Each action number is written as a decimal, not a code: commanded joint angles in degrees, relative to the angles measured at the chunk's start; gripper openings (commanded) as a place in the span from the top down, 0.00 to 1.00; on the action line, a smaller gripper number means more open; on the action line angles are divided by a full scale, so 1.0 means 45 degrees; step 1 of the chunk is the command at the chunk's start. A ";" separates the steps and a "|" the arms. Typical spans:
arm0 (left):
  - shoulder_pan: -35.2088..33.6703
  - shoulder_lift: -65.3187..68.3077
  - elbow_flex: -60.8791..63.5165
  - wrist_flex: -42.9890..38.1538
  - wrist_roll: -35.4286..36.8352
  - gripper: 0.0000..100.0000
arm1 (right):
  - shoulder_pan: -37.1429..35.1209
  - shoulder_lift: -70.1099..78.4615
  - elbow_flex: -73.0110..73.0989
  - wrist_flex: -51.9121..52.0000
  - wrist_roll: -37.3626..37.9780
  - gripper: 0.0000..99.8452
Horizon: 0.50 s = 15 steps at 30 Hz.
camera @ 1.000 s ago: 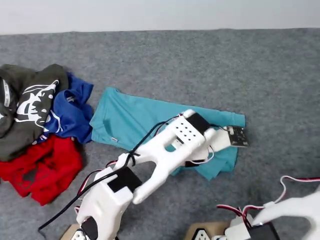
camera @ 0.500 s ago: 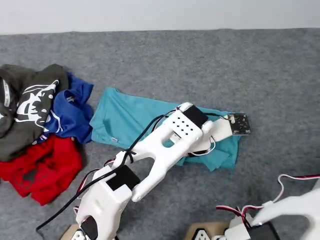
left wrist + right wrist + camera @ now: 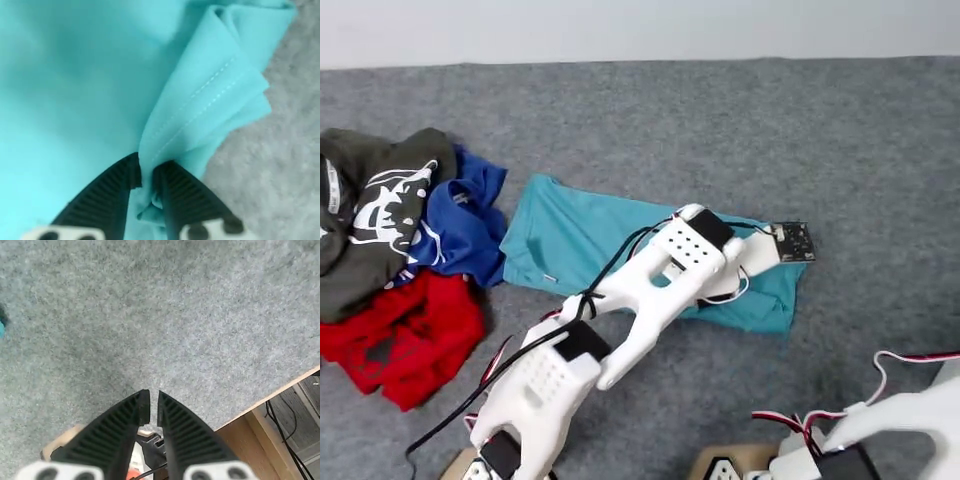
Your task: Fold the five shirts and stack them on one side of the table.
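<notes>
A teal shirt (image 3: 585,240) lies spread in the middle of the grey table, partly folded. My left arm stretches over it, and my left gripper (image 3: 148,175) is shut on a bunched, stitched edge of the teal shirt (image 3: 200,115) near its right end. A heap of three more shirts sits at the left: dark grey printed (image 3: 375,205), blue (image 3: 460,225) and red (image 3: 405,335). My right gripper (image 3: 150,407) hangs shut over bare felt near the table's front right edge, holding nothing; its arm (image 3: 890,425) shows at the lower right in the high view.
The grey felt tabletop (image 3: 740,130) is bare behind and to the right of the teal shirt. The table's front edge (image 3: 270,400) runs close below my right gripper, with cables beyond it.
My left gripper has pulled the teal shirt's right end back toward the far right, with the fold there still bunched in its jaws. The right arm has stayed put.
</notes>
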 commanded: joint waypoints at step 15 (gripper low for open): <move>-0.0176 0.2540 -0.6379 0.2774 -0.0059 0.89 | -0.0127 -0.0479 -0.0059 0.0010 0.0117 0.96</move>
